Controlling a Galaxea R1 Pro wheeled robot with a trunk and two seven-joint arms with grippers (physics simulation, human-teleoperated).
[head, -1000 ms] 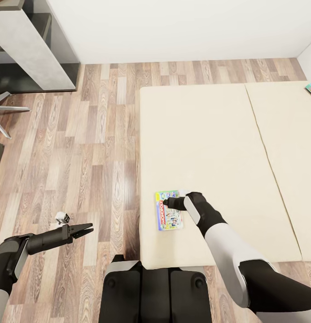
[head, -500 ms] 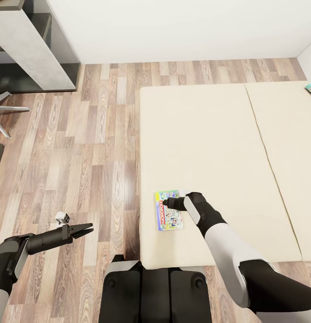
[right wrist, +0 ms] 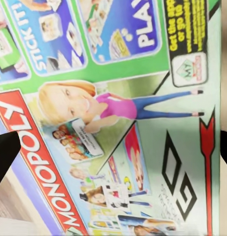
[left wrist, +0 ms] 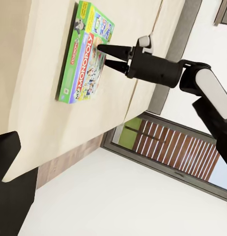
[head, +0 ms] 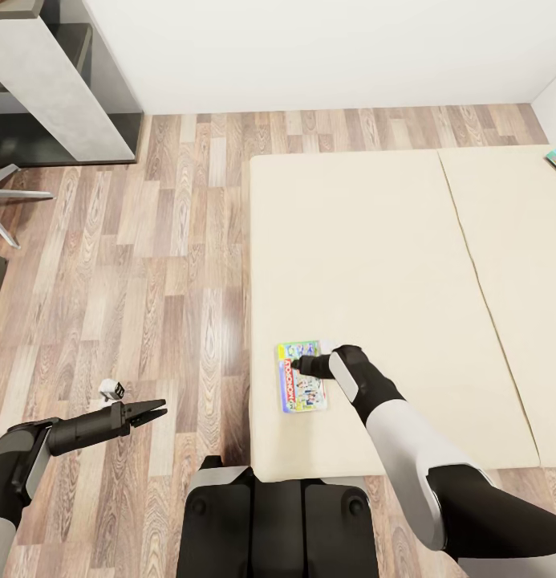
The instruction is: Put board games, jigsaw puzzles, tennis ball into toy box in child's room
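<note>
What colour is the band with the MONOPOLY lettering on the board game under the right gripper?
Red with white letters, on the board game; clearest in the right wrist view.

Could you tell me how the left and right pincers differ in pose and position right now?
The right pincer is open just above the board game on the bed, while the left pincer hangs over the wood floor away from that game. Both hold nothing.
</note>
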